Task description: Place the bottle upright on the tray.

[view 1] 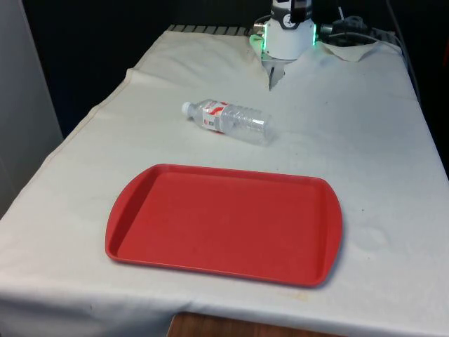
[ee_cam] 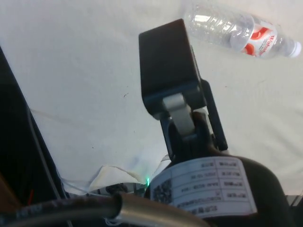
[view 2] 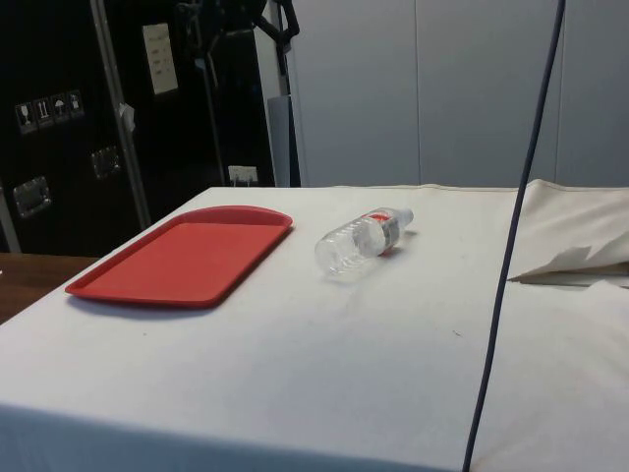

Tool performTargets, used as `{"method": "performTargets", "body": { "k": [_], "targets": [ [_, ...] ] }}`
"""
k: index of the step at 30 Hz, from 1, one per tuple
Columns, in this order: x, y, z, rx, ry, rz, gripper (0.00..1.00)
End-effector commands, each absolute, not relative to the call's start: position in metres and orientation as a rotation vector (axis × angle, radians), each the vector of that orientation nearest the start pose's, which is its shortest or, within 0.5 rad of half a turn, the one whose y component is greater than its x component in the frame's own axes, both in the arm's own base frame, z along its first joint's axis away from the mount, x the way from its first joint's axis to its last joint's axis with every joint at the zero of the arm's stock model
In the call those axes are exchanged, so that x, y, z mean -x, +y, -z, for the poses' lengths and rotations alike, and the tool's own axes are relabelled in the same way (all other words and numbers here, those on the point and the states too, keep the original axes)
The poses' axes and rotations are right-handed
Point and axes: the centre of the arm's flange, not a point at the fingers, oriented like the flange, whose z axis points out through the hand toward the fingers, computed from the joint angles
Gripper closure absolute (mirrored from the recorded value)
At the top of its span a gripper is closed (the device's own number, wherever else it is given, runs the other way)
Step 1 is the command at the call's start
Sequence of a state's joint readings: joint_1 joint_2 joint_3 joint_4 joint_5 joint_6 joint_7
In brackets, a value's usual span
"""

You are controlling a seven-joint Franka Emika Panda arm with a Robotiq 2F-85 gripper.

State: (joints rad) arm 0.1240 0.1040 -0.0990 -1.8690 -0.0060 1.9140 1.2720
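A clear plastic bottle with a white cap and a red-and-white label lies on its side on the white cloth, between the robot's base and the tray. The side view has the bottle just beside the tray's far corner, apart from it. The red tray lies flat near the table's front edge with nothing on it; it appears in the side view as a low red slab. In the wrist view my black gripper hangs high over the cloth, well apart from the bottle, and seen edge-on.
The robot's white base stands at the table's far end, with folded cloth beside it. A dark cable hangs across the side view. Bare cloth surrounds the bottle and the tray.
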Motion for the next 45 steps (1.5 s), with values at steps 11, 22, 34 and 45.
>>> {"method": "performTargets", "body": {
  "k": [11, 22, 34, 45],
  "targets": [
    [-0.583, 0.016, -0.452, 2.506, 1.959, -0.057, 0.0],
    [-0.583, 0.016, -0.449, 2.439, 2.047, -0.061, 0.0],
    [-0.582, 0.016, -0.445, 2.367, 2.136, -0.07, 0.0],
    [-0.583, 0.015, -0.442, 2.298, 2.218, -0.076, 0.0]
  ]
}}
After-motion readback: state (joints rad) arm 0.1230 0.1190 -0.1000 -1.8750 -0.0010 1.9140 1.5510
